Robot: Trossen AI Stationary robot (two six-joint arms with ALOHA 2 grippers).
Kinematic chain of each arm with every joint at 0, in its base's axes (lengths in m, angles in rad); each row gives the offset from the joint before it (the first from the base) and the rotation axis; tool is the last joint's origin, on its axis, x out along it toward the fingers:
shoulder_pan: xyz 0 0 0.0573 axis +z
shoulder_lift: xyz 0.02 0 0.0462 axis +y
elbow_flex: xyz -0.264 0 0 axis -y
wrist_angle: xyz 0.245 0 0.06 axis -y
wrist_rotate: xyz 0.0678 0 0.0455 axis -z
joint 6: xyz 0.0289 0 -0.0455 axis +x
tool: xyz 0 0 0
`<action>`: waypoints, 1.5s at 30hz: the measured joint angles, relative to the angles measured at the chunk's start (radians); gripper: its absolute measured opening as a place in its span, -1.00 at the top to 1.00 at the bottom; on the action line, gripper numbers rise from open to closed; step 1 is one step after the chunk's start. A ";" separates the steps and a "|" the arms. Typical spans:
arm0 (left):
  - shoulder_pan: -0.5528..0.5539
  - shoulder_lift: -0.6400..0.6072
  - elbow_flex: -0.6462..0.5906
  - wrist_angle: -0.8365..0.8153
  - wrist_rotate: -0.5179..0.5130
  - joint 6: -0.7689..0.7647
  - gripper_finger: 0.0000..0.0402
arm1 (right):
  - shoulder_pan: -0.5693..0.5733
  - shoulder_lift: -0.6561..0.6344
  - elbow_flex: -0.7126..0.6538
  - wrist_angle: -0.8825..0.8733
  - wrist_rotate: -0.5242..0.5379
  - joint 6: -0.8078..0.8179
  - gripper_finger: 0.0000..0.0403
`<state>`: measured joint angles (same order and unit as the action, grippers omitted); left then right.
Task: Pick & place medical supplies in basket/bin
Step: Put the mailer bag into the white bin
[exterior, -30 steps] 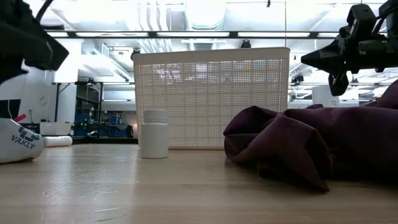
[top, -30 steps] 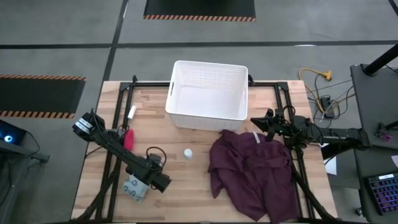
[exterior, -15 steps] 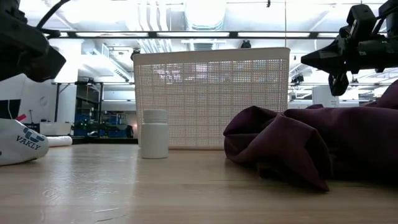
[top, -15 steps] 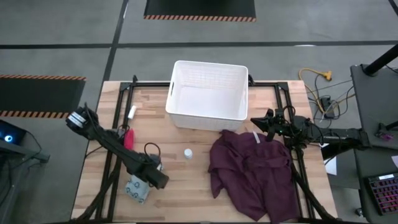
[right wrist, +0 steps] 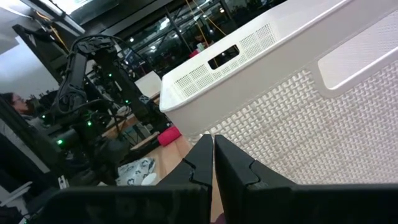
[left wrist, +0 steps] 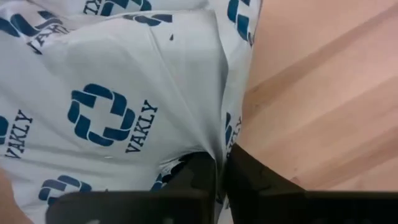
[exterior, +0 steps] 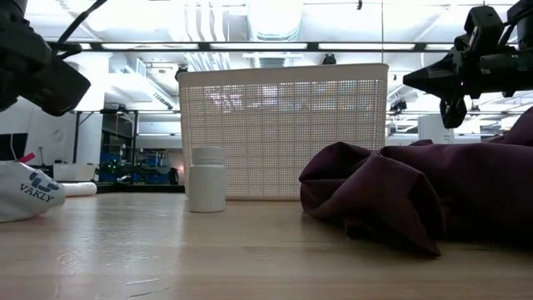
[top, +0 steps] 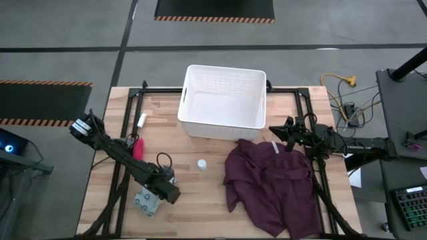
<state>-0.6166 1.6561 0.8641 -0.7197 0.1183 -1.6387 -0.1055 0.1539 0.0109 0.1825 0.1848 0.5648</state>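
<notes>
Wooden table [top: 200, 193] held everything. White packet [top: 146, 202] with dark blue "VAKLY" logos sat near the front left corner, pinched by the left gripper [top: 162, 193], jaws closed on a fold of it. Tiny white bottle [top: 201, 163] stood between it and the maroon cloth [top: 270, 183]. White slotted basket [top: 223, 103] was behind. Right gripper [top: 275, 131] hovered beside the basket, jaws shut on nothing. Most of the packet was cut off in the low view.

Basket [top: 223, 100] behind bottle [top: 201, 164]; cloth [top: 270, 183] right, packet [top: 147, 201] left of it.
</notes>
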 joint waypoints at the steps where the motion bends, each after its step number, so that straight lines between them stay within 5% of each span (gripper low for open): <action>1: 0.000 -0.005 0.004 -0.007 0.002 0.024 0.99 | 0.000 0.000 0.000 0.000 0.000 0.000 0.96; 7: 0.000 -0.109 0.020 -0.028 -0.004 0.094 1.00 | 0.001 0.000 0.000 0.001 0.000 0.002 0.96; 16: 0.000 -0.373 0.032 -0.037 -0.143 0.239 1.00 | 0.001 0.000 0.000 0.002 0.000 0.004 0.96; 22: 0.002 -0.535 0.087 -0.010 -0.421 0.347 1.00 | 0.001 0.000 0.000 0.002 0.000 0.004 0.96; 27: 0.035 -0.616 0.172 0.089 -0.717 0.620 1.00 | 0.001 0.000 0.000 0.002 0.000 0.004 0.96; 38: 0.323 -0.528 0.495 0.110 -0.751 1.223 1.00 | 0.001 0.000 0.000 0.002 -0.001 0.004 0.96; 45: 0.608 -0.399 0.623 0.110 -0.753 1.281 1.00 | 0.001 0.000 0.000 0.002 -0.001 0.004 0.96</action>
<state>-0.0085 1.2572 1.4876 -0.6100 -0.6347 -0.3574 -0.1047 0.1539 0.0109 0.1841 0.1841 0.5686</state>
